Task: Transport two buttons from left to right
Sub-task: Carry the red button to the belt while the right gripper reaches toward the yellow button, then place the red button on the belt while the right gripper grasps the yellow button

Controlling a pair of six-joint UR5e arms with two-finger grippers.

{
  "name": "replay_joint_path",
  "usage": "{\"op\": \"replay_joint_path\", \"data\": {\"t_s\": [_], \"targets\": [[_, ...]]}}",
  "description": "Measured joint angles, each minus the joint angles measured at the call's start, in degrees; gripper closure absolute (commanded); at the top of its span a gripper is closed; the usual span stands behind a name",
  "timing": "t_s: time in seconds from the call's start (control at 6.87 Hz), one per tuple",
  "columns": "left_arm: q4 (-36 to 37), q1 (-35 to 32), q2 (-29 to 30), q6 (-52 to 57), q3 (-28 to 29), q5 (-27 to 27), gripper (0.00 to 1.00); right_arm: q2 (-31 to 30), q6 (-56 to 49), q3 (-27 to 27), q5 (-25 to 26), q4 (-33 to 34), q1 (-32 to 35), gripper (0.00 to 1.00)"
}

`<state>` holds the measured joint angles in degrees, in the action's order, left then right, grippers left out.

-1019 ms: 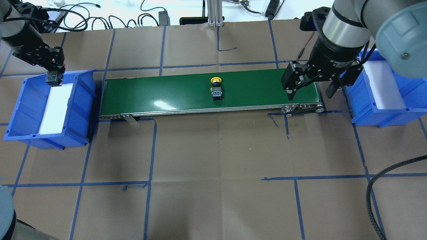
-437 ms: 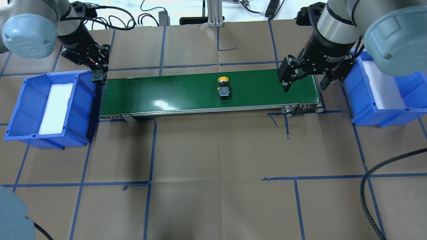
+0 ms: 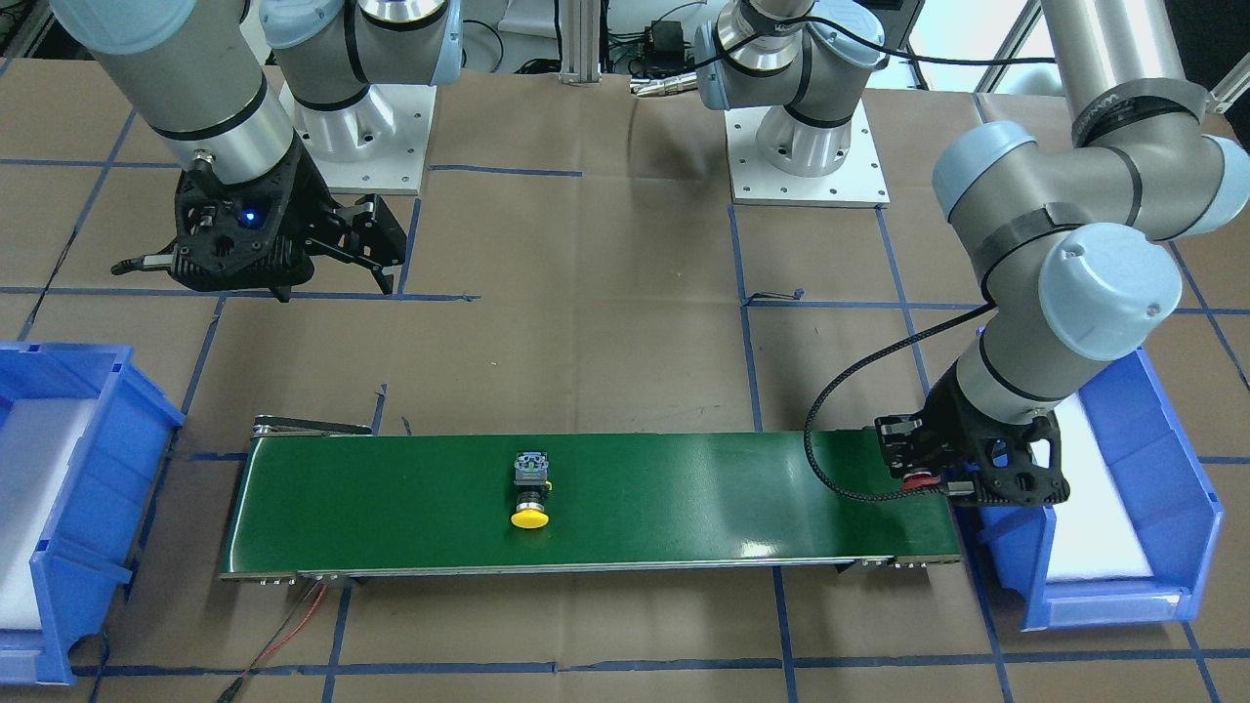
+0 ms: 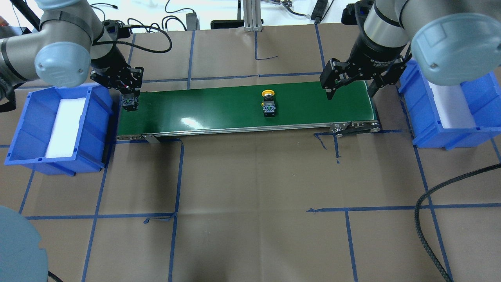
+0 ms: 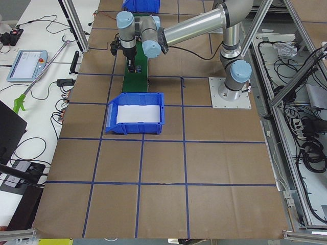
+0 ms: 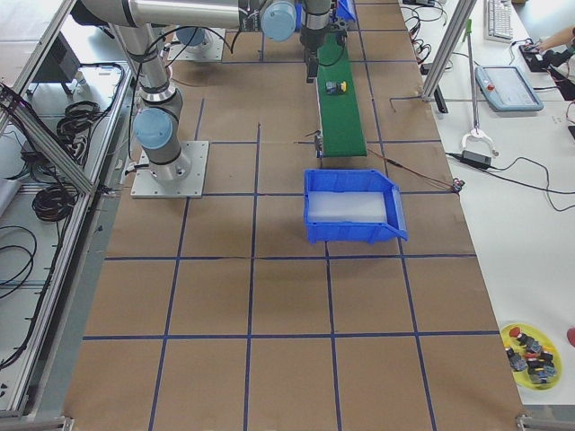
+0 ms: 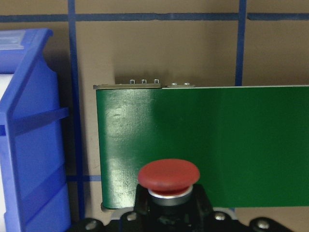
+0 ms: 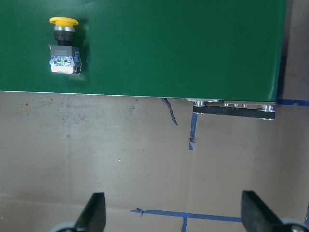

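The yellow button (image 4: 268, 102) lies on its side mid-way along the green conveyor belt (image 4: 203, 107), cap toward the far edge; it also shows in the right wrist view (image 8: 63, 46) and the front view (image 3: 530, 493). My left gripper (image 4: 129, 101) is shut on the red button (image 7: 169, 175) and holds it just over the belt's left end, beside the left blue bin (image 4: 94, 129). My right gripper (image 4: 349, 91) is open and empty, above the table in front of the belt's right end; in its wrist view the fingers (image 8: 94, 215) stand wide apart.
The right blue bin (image 4: 430, 135) with a white foam liner stands just past the belt's right end. A black braided cable (image 4: 426, 219) loops at the front right. Cables and an aluminium post (image 4: 250, 15) are at the back edge.
My left gripper moved right with the red button, from over the left bin to the belt's left end. The yellow button travelled right along the belt. My right gripper shifted toward the back.
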<state>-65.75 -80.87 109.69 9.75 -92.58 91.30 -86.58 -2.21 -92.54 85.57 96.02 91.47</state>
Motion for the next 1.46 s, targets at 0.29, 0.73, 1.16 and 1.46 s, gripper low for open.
{"op": "replay_joint_path", "data": {"t_s": [0.29,0.73,1.16,1.46], "targets": [[4.67,-0.01,1.46,0.01,-3.26,-0.06,0.94,1.33,0.03,-0.19,0.09,2.09,0.04,0.0],[6.28,0.01,3.13,0.08,-4.15,-0.13,0.9,5.14,0.1,-1.16,-0.17,7.24,0.01,0.0],[7.27,0.01,4.18,0.07,-3.38,0.01,0.0,9.47,-0.06,-1.73,-0.07,19.15,-0.24,0.0],[7.15,-0.16,3.58,-0.01,-2.4,0.03,0.0,12.02,0.15,-1.81,-0.08,19.85,-0.31,0.0]]}}
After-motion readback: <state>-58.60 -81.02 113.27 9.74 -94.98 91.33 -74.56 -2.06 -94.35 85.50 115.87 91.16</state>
